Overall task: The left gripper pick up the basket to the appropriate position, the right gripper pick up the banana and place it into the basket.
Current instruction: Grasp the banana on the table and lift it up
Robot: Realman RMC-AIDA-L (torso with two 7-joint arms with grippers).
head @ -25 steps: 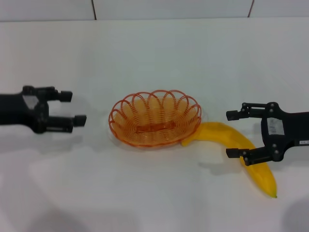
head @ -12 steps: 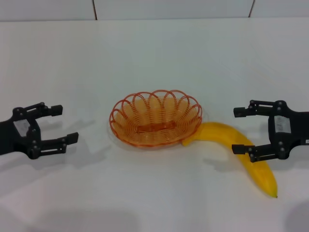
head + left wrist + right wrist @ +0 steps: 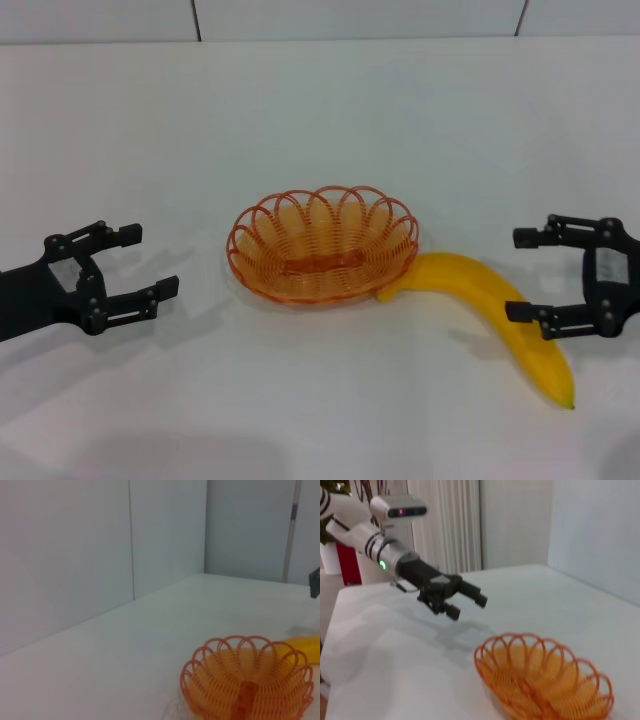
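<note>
The orange wire basket (image 3: pixel 318 232) sits empty at the table's middle. The yellow banana (image 3: pixel 478 288) lies to its right on the table, one end touching the basket's rim and its dark tip toward me. My left gripper (image 3: pixel 148 261) hovers open well left of the basket, apart from it. My right gripper (image 3: pixel 518 275) is open by the banana's far half, its nearer finger over the fruit, holding nothing. The left wrist view shows the basket (image 3: pixel 247 680) and a bit of the banana (image 3: pixel 302 646). The right wrist view shows the basket (image 3: pixel 542 677) and the left gripper (image 3: pixel 467 603) beyond it.
The white table (image 3: pixel 320 110) stretches bare behind the basket to a panelled wall. The table's left edge and a curtain (image 3: pixel 450 525) appear in the right wrist view.
The right gripper has drifted right, away from the basket. The left gripper pulled back left and toward me, then edged slightly right. Basket and banana have not moved.
</note>
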